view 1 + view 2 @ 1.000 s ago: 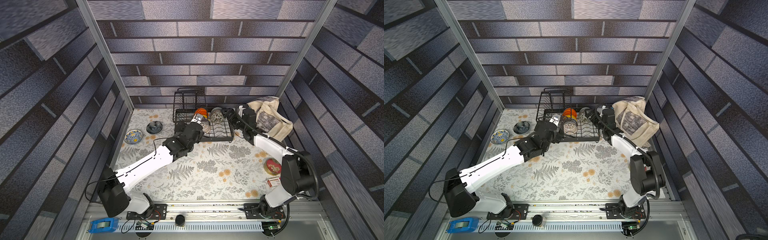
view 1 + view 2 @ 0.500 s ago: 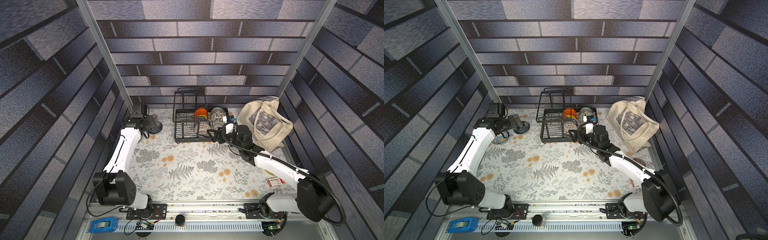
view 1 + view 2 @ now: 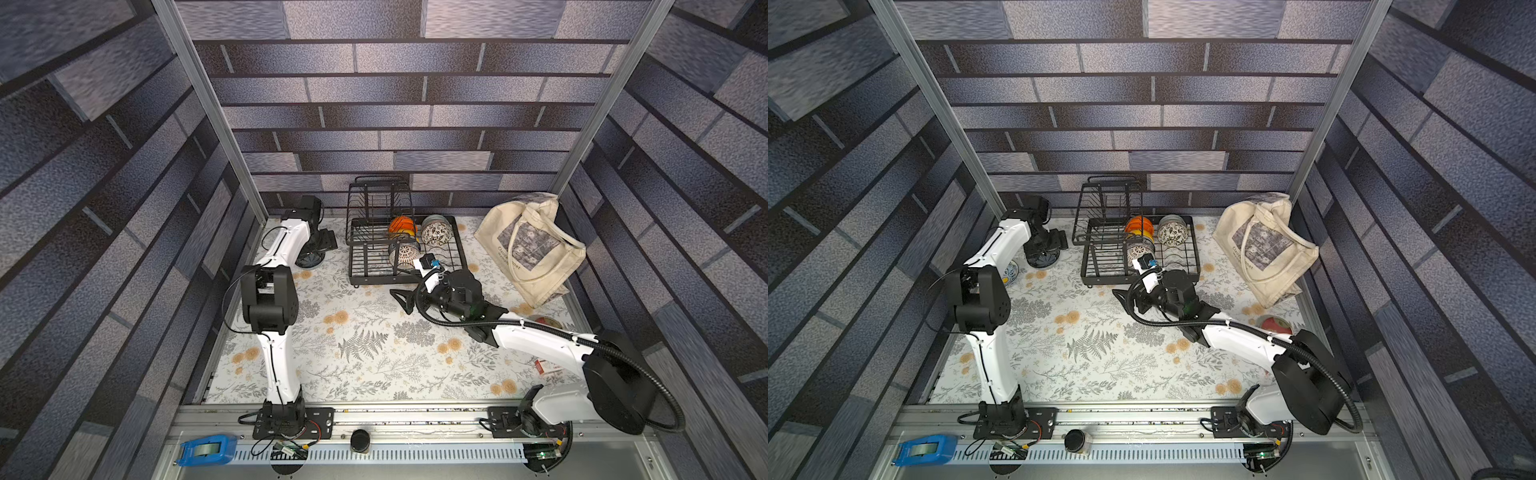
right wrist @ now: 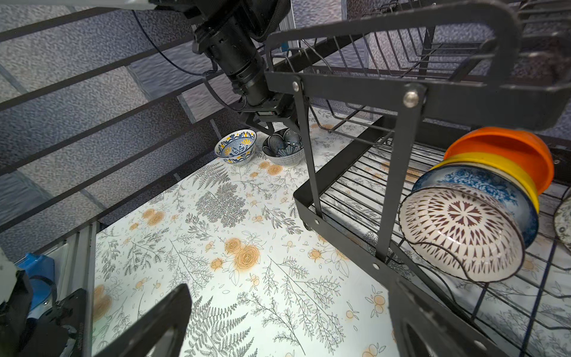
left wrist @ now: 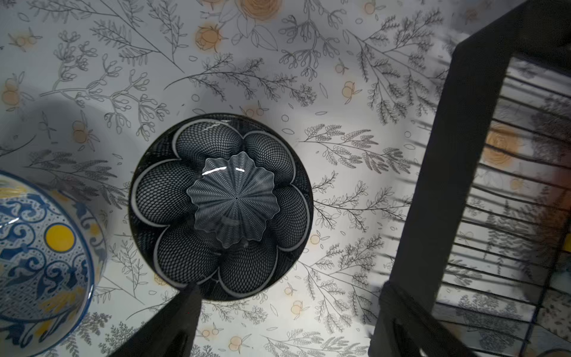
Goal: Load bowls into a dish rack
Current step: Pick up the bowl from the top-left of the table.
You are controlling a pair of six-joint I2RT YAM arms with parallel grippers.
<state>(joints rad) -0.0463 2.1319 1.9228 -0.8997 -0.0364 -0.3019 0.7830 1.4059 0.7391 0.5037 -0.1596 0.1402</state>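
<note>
Rack (image 4: 355,89) holds perhaps five bowls (image 4: 457,228); two outside.

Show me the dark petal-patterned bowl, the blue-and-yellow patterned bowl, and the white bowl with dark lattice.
Dark petal-patterned bowl (image 5: 221,205): left wrist view, inner centre.
Blue-and-yellow patterned bowl (image 5: 58,238): left wrist view, yellow centre spot.
White bowl with dark lattice (image 4: 460,228): right wrist view, patterned face.

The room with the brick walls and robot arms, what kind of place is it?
Probably a robot practice booth, not a real kitchen: a left arm and right arm bolted to a metal rail, brick-print panel walls, and a dish rack holding bowls.
</note>
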